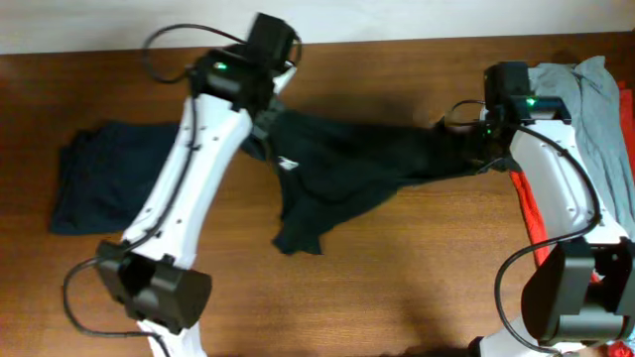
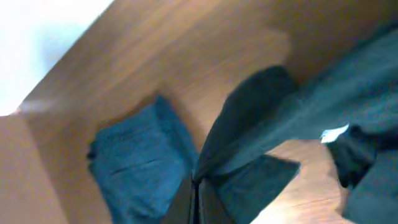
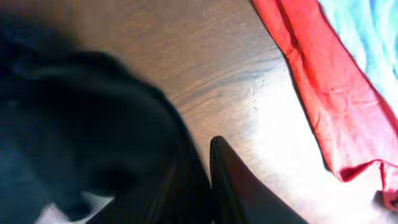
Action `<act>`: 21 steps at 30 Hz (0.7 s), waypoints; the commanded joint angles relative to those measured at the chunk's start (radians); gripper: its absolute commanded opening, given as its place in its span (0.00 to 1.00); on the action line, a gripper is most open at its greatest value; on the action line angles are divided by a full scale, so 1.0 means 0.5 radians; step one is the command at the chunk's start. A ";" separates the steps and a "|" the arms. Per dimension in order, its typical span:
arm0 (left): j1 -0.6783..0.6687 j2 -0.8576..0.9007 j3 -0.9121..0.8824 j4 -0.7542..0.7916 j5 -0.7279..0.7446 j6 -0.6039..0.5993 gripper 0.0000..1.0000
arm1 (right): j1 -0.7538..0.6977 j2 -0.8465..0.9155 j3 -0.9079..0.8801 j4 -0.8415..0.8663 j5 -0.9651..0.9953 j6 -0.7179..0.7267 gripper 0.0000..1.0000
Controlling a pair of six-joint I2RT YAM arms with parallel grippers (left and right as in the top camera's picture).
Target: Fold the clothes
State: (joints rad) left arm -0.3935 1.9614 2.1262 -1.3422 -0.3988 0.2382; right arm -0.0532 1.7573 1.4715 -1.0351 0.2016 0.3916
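The black T-shirt [image 1: 337,169] hangs bunched and stretched across the middle of the table, its small white logo [image 1: 288,162] showing near the left end. My left gripper [image 1: 266,117] is shut on the shirt's left end. In the left wrist view its fingers [image 2: 199,186] meet with dark cloth [image 2: 298,112] running away from them. My right gripper [image 1: 474,147] is at the shirt's right end. In the right wrist view the jaws [image 3: 210,165] stand almost together, beside black fabric [image 3: 81,124] well above the wood.
A folded dark navy garment [image 1: 99,178] lies at the left, also seen below the left wrist [image 2: 140,162]. A grey shirt [image 1: 595,119] and a red shirt [image 1: 531,213] lie at the right edge, the red one [image 3: 323,93] close beside my right gripper.
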 commanded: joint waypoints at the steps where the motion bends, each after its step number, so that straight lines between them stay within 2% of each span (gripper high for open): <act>1: 0.008 -0.146 0.015 -0.004 -0.086 -0.043 0.00 | -0.003 -0.017 0.001 -0.026 0.038 0.005 0.11; 5: 0.008 -0.185 0.015 -0.004 -0.086 -0.043 0.00 | -0.003 -0.017 0.001 -0.050 0.037 0.005 0.05; 8: 0.008 -0.199 0.015 -0.004 -0.086 -0.043 0.00 | -0.003 -0.017 0.001 -0.074 0.037 0.018 0.05; 9: 0.008 -0.200 0.015 -0.005 -0.086 -0.043 0.01 | -0.003 -0.017 0.001 -0.089 0.031 0.021 0.06; 13: 0.008 -0.206 0.015 -0.015 -0.086 -0.043 0.00 | -0.002 -0.016 0.000 -0.230 0.021 0.021 0.32; 19: 0.008 -0.207 0.015 -0.011 -0.085 -0.043 0.00 | 0.001 -0.016 0.000 -0.330 -0.179 -0.008 0.36; 21: 0.008 -0.207 0.015 -0.011 -0.086 -0.043 0.00 | 0.005 -0.016 0.000 -0.291 -0.469 -0.203 0.39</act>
State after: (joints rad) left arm -0.3912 1.8923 2.1262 -1.3472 -0.4236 0.2375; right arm -0.0528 1.7573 1.4715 -1.1934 0.1333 0.3752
